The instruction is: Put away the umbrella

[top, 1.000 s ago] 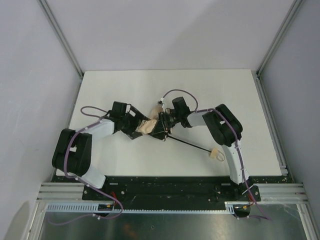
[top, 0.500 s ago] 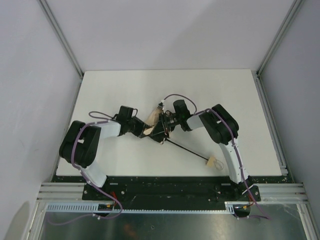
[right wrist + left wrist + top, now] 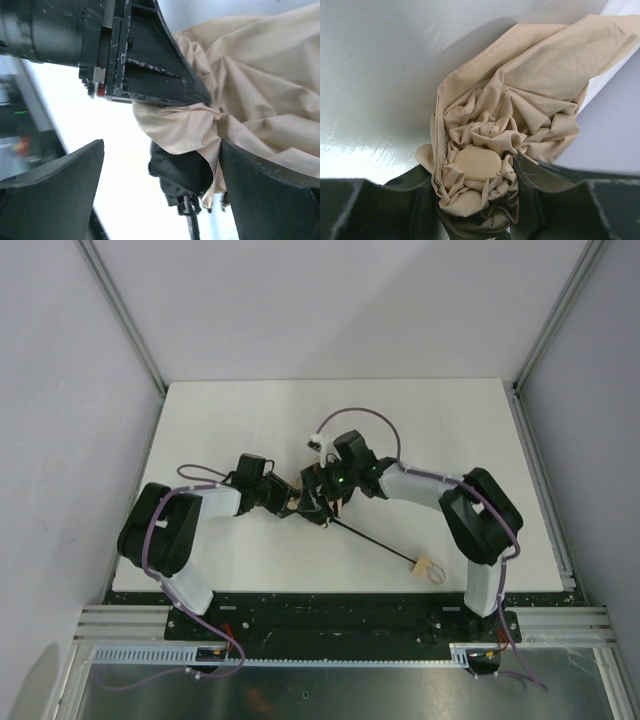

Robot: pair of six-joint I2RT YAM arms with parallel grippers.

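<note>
**Umbrella bunched between both grippers at mid-table**

The left gripper (image 3: 475, 176) is clamped on the crumpled beige cloth of the umbrella (image 3: 520, 105), around its round end cap. The right gripper (image 3: 161, 150) stands wide, with cloth against one finger. The thin black shaft (image 3: 375, 540) slants across the white table (image 3: 230, 410) to the tan handle (image 3: 424, 565) near the front edge.

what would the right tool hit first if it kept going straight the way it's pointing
Most likely the umbrella: its beige cloth hangs inside the open right tool. The left tool gripping it sits just behind, though depth is unclear.
</note>
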